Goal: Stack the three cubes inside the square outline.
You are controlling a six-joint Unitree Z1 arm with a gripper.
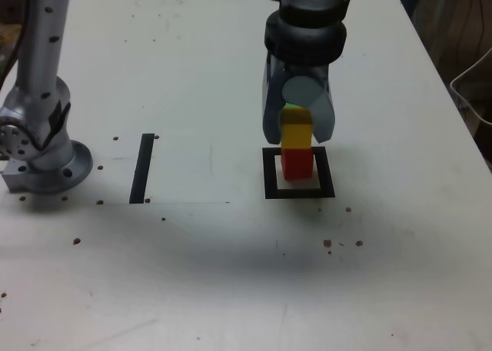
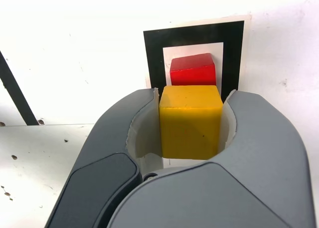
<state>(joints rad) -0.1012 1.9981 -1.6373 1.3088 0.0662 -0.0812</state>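
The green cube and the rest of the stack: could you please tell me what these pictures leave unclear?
- Green cube: in the exterior view only a sliver shows behind the gripper; the wrist view shows none of it.
- Grip: how firmly the pads hold the yellow cube cannot be told; it sits between the jaws.
- Red cube: the yellow cube covers most of it in the wrist view.
- Square outline: its near side is hidden in the wrist view.

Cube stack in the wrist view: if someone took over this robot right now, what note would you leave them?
Gripper: jaws closed around the yellow cube, apparently touching both sides.
Red cube: inside the square outline.
Yellow cube: held above the red one, not yet released.
Green cube: only a green sliver shows above the yellow in the exterior view; the wrist view shows no green, so its place is unclear.
Left: lower and release the yellow cube, confirm the green cube, and finish the stack.
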